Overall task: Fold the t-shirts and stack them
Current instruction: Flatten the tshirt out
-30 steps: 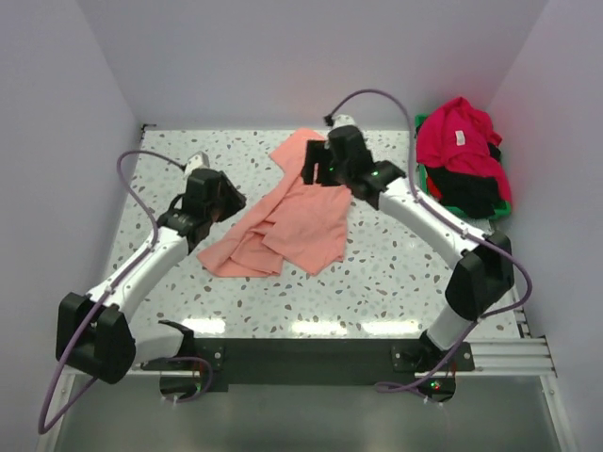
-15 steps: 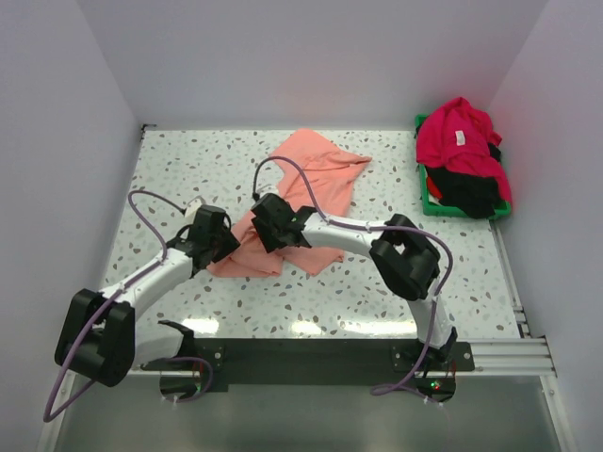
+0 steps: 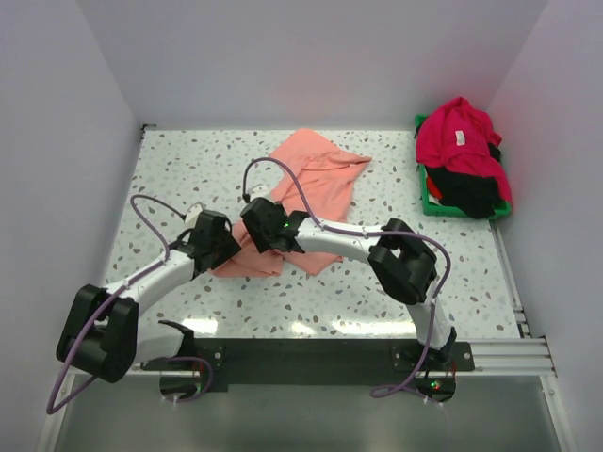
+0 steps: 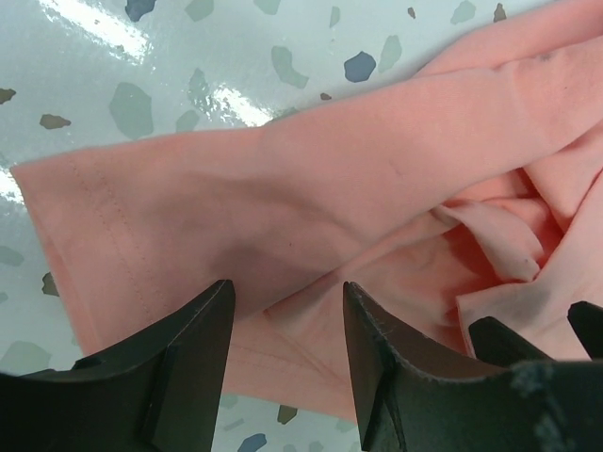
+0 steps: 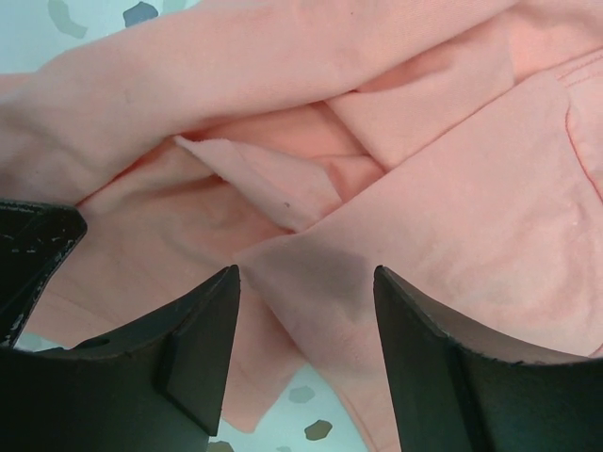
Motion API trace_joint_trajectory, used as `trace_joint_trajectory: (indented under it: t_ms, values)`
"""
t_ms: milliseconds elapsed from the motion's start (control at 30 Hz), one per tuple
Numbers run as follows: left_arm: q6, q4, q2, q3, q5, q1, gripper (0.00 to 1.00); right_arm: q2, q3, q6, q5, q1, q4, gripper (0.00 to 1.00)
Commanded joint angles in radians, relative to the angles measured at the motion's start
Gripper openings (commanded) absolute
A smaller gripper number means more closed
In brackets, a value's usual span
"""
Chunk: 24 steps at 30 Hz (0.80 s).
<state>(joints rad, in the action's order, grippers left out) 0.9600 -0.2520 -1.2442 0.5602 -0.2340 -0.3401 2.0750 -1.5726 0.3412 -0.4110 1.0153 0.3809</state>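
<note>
Lying mid-table: a salmon-pink soft cloth short-sleeved t-shirt (image 3: pixel 318 174), rumpled and partly doubled over itself. Its far end is spread toward the back of the table and its near end is bunched under the two grippers.
Table: white speckled stone-pattern tabletop (image 3: pixel 179 165), with the pink shirt resting directly on it.
Left claw: black two-finger left gripper (image 4: pixel 287 294) is low over the shirt's near-left corner. Its jaws stand apart, and a stitched hem and a cloth fold show in the gap. Nothing is clamped, and whether the tips touch the fabric cannot be told.
Right claw: black two-finger right gripper (image 5: pixel 306 281) has its arm reaching across from the right. Its jaws are parted above a crease where several folds meet, with no cloth pinched between them.
Claws together: just beside each other over the same near end of the shirt, each visible at the edge of the other's wrist view.
Bin: a green plastic bin (image 3: pixel 429 201) at the table's far right corner, well apart from both grippers.
Bin contents: a crimson red cloth t-shirt (image 3: pixel 452 132) with a white label is heaped on top and spills over the rim. A black cloth t-shirt (image 3: pixel 468 191) lies under it.
</note>
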Motion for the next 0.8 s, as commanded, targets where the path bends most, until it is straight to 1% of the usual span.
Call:
trace_joint_trajectory:
  t_ms: [0, 200, 433, 533, 767]
  values:
    - [0.013, 0.045, 0.032, -0.02, 0.013, 0.0, 0.55, 0.003, -0.03, 0.009, -0.061, 0.014, -0.02, 0.61]
    - [0.002, 0.02, 0.084, -0.028, 0.018, 0.0, 0.55, 0.016, -0.035, 0.009, -0.066, 0.019, -0.031, 0.54]
    - [0.005, -0.012, 0.163, -0.031, 0.021, 0.0, 0.56, 0.028, -0.038, 0.007, -0.08, 0.042, -0.033, 0.54]
    - [0.014, -0.013, 0.164, -0.043, 0.03, 0.0, 0.56, 0.054, -0.059, 0.009, -0.092, 0.045, -0.025, 0.54]
    - [0.029, 0.059, 0.167, -0.094, 0.076, 0.0, 0.53, 0.103, -0.112, -0.01, -0.158, 0.052, -0.008, 0.52]
